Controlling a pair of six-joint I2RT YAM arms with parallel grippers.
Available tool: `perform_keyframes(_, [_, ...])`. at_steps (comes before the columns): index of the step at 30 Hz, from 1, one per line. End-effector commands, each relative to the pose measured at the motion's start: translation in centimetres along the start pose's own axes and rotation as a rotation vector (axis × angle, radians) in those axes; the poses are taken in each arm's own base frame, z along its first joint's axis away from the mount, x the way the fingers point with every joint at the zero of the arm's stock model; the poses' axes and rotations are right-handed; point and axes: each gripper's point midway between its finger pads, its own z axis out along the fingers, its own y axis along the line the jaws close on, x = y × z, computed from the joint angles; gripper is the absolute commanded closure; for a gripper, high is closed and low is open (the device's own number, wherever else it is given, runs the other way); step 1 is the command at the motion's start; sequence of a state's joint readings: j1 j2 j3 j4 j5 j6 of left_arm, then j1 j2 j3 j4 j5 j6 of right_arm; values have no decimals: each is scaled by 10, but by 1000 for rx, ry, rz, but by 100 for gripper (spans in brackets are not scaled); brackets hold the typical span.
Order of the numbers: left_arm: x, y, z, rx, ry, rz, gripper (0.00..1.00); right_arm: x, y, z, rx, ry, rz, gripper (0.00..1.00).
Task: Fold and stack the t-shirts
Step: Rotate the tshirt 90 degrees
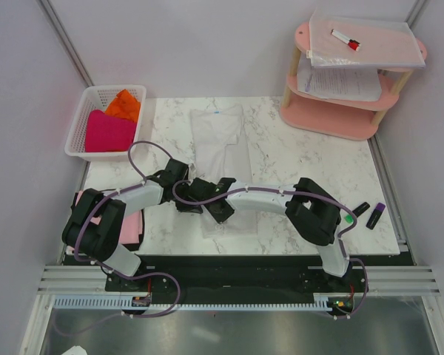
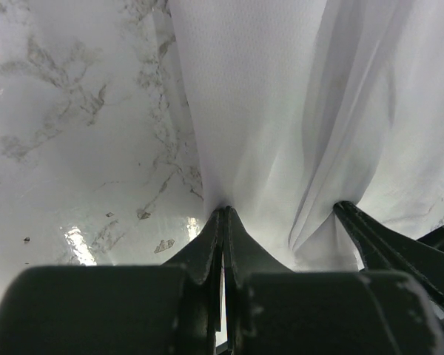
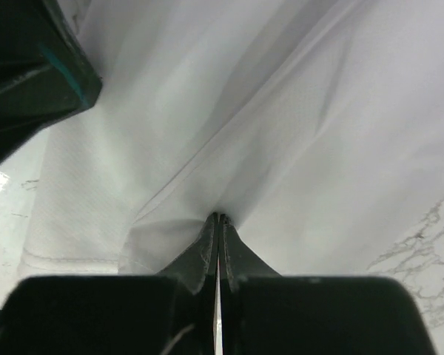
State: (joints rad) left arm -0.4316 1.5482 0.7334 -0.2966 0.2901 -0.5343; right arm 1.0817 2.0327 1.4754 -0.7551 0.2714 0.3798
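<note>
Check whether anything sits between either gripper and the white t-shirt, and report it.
Nothing visible does. The left gripper and the right gripper are each shut directly on the white t-shirt, pinching its cloth side by side. No other thing lies between the fingers and the fabric.

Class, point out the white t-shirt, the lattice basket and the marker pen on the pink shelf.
white t-shirt [image 1: 220, 137], top view, chest panel.
lattice basket [image 1: 79, 122], top view, left wall.
marker pen [image 1: 345, 39], top view, middle of barrel.
</note>
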Motion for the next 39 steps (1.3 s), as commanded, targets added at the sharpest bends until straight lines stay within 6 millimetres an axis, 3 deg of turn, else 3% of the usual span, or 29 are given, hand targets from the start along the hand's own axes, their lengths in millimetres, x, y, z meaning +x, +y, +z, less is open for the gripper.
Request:
perform_keyframes(1, [5,25,9,-121,-7,20,98,36,-29,-11,124,95,-61,100])
perform_keyframes(7, [4,25,9,-121,-7,20,98,13,-40,-46,136,-29,-1,99])
perform_keyframes(10, [4,25,10,-121,-7,21,98,6,-24,-63,13,-79,0,89])
perform_keyframes(11, [4,25,10,-122,-6,19,98,0,-11,-68,-66,-110,1,86])
perform_keyframes(13, [4,25,10,-121,-7,21,98,-7,0,-82,-136,-173,1,64])
perform_keyframes(15, [4,25,10,-121,-7,23,98,-3,9,-87,-183,-190,-19,55])
perform_keyframes(19, [3,25,11,-122,-6,21,98,1,29,-100,-246,-261,-69,53])
perform_keyframes(27, [11,25,19,-97,16,3,98,18,46,-78,-187,-273,-160,56])
perform_keyframes(39, [11,24,17,-92,11,8,98,-1,57,-48,-70,-349,-190,57])
